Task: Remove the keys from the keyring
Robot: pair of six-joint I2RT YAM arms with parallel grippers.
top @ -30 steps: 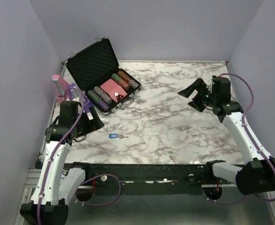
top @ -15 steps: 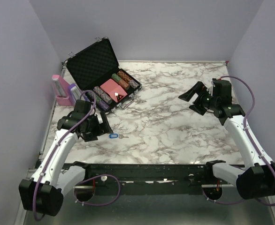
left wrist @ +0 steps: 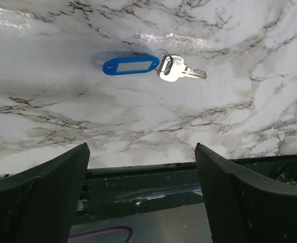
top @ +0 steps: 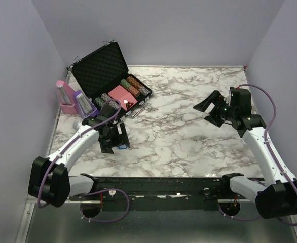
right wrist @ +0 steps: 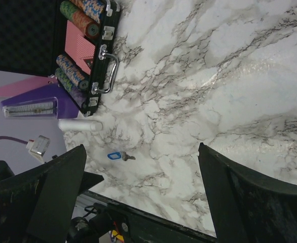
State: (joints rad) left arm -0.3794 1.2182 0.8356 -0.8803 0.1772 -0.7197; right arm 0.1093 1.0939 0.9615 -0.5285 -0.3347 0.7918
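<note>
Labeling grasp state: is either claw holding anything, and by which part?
Nothing is held. The left claw hangs open over the keyring and its key, both lying on the table; the right claw is open too.

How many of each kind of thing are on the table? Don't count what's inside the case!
Keyring: 1
Key: 1
Case: 1
Pink block: 1
Purple block: 1
White tube: 1
Total: 6
</note>
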